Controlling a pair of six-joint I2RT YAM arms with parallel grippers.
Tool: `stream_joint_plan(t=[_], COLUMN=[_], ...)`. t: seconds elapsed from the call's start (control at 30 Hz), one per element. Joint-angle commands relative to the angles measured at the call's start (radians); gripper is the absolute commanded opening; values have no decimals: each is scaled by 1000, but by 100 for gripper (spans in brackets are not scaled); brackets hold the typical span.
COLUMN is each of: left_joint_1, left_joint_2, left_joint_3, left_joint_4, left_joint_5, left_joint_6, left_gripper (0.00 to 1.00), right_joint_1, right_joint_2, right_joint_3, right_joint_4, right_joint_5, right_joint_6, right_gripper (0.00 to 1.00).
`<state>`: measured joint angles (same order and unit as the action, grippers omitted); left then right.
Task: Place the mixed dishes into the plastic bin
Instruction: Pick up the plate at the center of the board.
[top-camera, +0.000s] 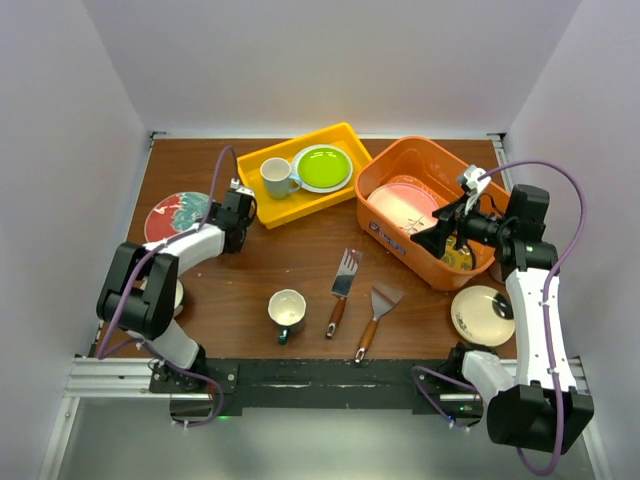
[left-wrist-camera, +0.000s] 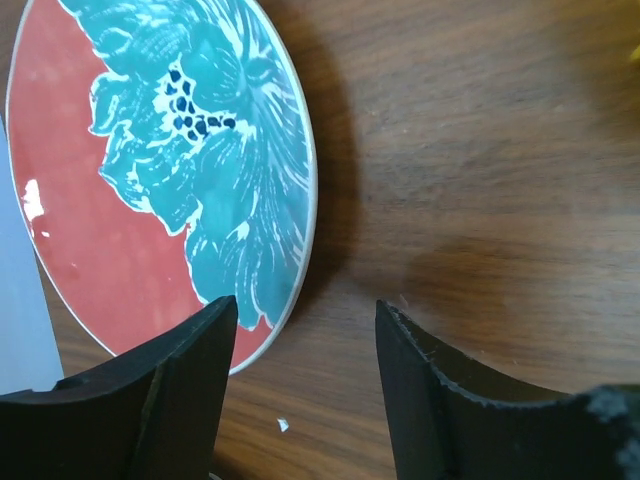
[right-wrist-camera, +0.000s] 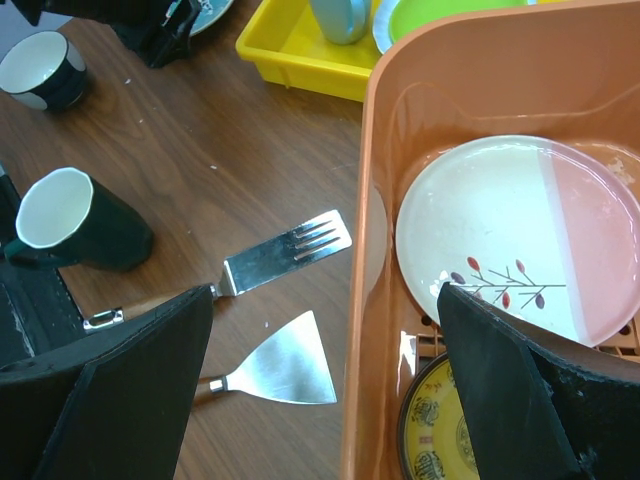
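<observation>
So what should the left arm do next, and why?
Probably nudge the left end effector sideways toward the red and teal plate so the rim sits between its open fingers. The plate lies flat on the table, its edge beside one finger, the gap mostly over bare wood.

Five round plates: red-and-teal floral (top-camera: 177, 215), lime green (top-camera: 322, 167), pink-and-white (top-camera: 410, 205), yellow patterned (top-camera: 458, 258), cream (top-camera: 482, 315). Two mugs: light-blue mug (top-camera: 277, 177), dark-teal mug (top-camera: 287, 311). Two wooden-handled metal spatulas (top-camera: 345, 272) (top-camera: 385, 297). One small white bowl (right-wrist-camera: 40, 68). One orange plastic bin (top-camera: 415, 254), one yellow tray (top-camera: 310, 205).
</observation>
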<state>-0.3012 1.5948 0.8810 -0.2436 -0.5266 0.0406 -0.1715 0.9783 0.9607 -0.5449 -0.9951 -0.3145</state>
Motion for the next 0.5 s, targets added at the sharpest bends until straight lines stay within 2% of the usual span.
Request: stream_joint_plan(t=[0.0, 0.27, 0.47], left_joint_1=[8, 11, 13], left_joint_2=[51, 186, 218], left_joint_3=[24, 12, -5], left_joint_4=[76, 171, 256], left_joint_5=[-78, -168, -216], left_joint_6=[67, 116, 146], left_gripper=[61, 54, 46], right_joint_1=[-2, 10, 13], right_joint_2=[-21, -23, -24], right_joint_3=[13, 16, 18], right_joint_4=[11, 5, 2], right_joint_5=[-40, -39, -34], right_joint_6=[3, 0, -5], right_gripper=[99, 99, 99])
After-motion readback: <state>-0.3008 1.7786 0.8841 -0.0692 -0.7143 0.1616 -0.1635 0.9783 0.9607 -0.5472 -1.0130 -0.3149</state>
